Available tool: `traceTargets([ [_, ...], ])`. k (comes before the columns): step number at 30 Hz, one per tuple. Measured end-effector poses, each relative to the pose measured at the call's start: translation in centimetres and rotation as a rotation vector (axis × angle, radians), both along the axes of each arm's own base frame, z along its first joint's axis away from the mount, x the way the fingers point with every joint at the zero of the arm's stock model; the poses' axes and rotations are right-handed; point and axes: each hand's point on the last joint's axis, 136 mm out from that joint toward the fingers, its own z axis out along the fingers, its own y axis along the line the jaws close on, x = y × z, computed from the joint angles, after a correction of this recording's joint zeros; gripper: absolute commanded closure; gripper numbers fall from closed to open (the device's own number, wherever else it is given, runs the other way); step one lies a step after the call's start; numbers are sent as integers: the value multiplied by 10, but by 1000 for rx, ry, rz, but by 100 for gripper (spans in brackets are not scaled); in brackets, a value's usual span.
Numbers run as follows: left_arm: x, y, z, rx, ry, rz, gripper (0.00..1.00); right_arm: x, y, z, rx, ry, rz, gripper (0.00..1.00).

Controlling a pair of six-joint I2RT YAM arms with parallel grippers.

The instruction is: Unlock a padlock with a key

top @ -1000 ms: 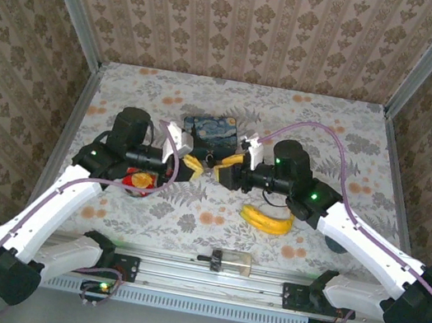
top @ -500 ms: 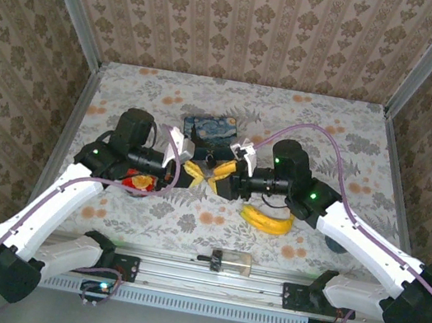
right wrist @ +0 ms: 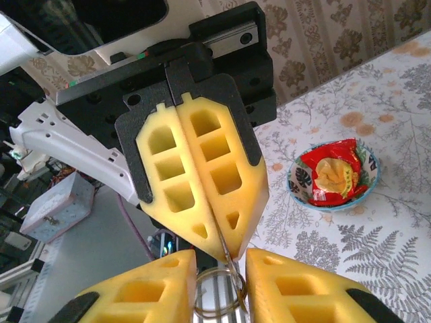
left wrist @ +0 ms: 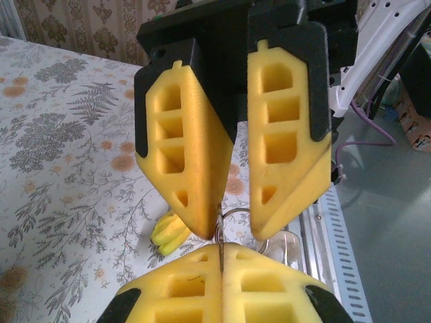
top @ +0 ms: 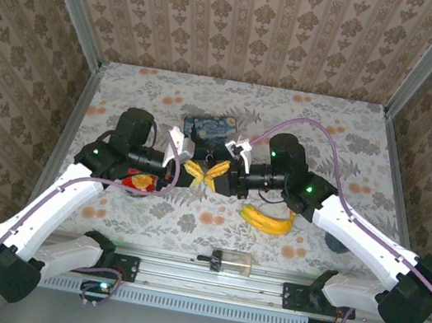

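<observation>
My left gripper point(left wrist: 220, 254) is shut on the thin blade of a metal key point(left wrist: 219, 235), which sticks out past its yellow pads. A wire key ring point(right wrist: 219, 296) hangs from that key. My right gripper point(right wrist: 220, 286) faces the left one tip to tip, and the ring fills the gap between its two fingers, touching both. In the top view the two grippers meet above the table in front of the blue tin, the left gripper point(top: 191, 170) beside the right gripper point(top: 217, 171). The padlock is hidden.
A blue painted tin box point(top: 209, 129) stands just behind the grippers. A banana point(top: 268, 221) lies under the right arm. Under the left arm sits a small bowl point(right wrist: 294, 186) holding a red packet. A clear cylinder with a black cap point(top: 232, 261) rests on the front rail.
The right gripper has moved left to meet the left gripper tip to tip, and its jaws have narrowed round the key ring. The left arm has held still.
</observation>
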Motion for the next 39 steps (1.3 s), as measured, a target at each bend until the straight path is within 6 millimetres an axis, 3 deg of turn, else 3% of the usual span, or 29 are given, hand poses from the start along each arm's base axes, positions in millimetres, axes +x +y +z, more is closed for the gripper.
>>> traceTargets([
  [9,-2,-1,-1,-9,8,-10,100,1,-1,-2,-7,-7,7,90],
  [12,-1,0,-1,-13,5,-8,100,2,-2,-2,-3,-12,13,100],
  [15,-2,1,0,-25,14,-5,100,2,-3,-1,2,-14,21,100],
  [20,3,5,6,-60,21,36,58,2,-3,2,14,-10,30,100],
  [30,22,21,19,-153,71,145,49,7,-6,-3,24,22,9,100],
  [39,24,19,17,-163,136,132,42,7,-6,0,39,24,12,100],
])
